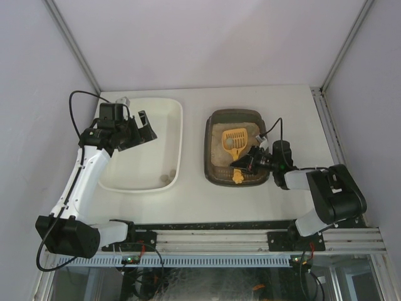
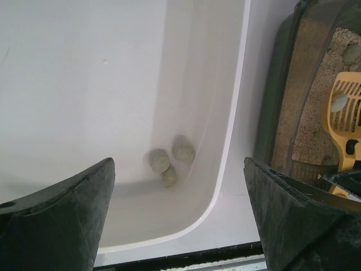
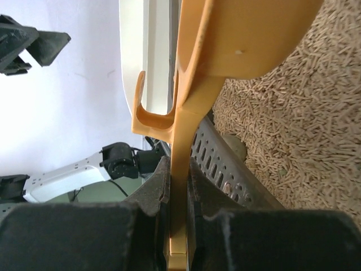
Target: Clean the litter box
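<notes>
Box: the litter box (image 1: pixel 208 144) sits on the table (image 1: pixel 250 195), right of the tub (image 1: pixel 178 119) and apart from it.
Right gripper (image 3: pixel 177 186): pinching the scoop (image 1: pixel 235 139) by its thin handle, with the head over the litter.
Left gripper (image 2: pixel 180 220): spread wide and empty, over the tub.
Load: we see what looks like a lump (image 2: pixel 339 103) on the scoop's grid.
Risk, tilt: the handle may twist in the pinch, and we judge the lump would roll off.
Risk, gap: a drop between box and tub would land on the table.
Risk, rim: a low carry could catch the box wall and drag it.
</notes>
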`<state>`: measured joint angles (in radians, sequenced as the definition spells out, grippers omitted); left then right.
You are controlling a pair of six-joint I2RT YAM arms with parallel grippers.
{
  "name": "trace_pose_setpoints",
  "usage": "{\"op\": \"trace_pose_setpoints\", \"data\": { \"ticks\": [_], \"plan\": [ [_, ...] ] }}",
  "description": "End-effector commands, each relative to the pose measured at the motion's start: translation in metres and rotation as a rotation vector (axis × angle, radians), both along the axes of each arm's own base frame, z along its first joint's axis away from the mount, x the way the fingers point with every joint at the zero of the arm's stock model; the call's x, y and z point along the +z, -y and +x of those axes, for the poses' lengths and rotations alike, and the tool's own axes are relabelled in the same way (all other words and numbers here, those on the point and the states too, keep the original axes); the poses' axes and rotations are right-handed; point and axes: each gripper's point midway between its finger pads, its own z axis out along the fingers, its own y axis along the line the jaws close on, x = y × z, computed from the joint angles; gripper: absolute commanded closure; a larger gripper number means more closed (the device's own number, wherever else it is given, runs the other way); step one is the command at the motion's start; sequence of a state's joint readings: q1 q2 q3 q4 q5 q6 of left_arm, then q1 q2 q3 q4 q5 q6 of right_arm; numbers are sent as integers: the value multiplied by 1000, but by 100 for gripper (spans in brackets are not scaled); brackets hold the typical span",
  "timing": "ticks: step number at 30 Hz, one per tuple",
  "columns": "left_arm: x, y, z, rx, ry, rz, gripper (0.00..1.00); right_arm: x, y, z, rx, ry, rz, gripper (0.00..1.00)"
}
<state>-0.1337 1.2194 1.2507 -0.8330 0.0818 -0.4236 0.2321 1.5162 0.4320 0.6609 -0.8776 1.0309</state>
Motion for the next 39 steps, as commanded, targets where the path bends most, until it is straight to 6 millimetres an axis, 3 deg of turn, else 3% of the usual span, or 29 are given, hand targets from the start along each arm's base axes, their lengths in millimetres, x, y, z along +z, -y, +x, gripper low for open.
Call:
{"op": "trace_pose_setpoints", "data": {
  "ticks": [1, 4, 8, 13, 17, 22, 27, 31, 33, 35, 37, 39],
  "plan": [
    [4, 3, 2, -34, 34, 8, 0, 24, -6, 11, 16, 87, 68, 100],
    [2, 3, 2, -35, 30, 7, 0, 26, 2, 19, -19, 97, 88, 100],
    [2, 3, 2, -34, 31, 8, 0, 29, -27, 2, 100, 109, 99, 100],
    [2, 3, 1, -34, 31, 8, 0, 35, 2, 18, 5, 92, 202, 100],
    [2, 0, 1, -22, 35, 20, 0, 30, -29, 0, 121, 78, 135, 100],
    [0, -2, 1, -15, 31, 28, 0, 28, 0, 19, -6, 67, 138, 100],
    [-1, -3, 1, -15, 32, 36, 0, 31, -25, 2, 92, 55, 144, 100],
    [0, -4, 1, -8, 34, 39, 0, 35, 0, 15, -6, 61, 170, 100],
    [6, -10, 2, 6, 50, 66, 0, 41, -9, 11, 33, 71, 159, 100],
    [19, -23, 5, -12, 70, 165, 0, 42, -32, -2, 119, 97, 82, 100],
    [32, -37, 11, -142, 60, 329, 0, 48, -46, -9, 159, 127, -14, 100],
    [45, -60, 14, -156, 12, 480, 0, 68, -58, -10, 180, 181, -96, 100]
  ]
}}
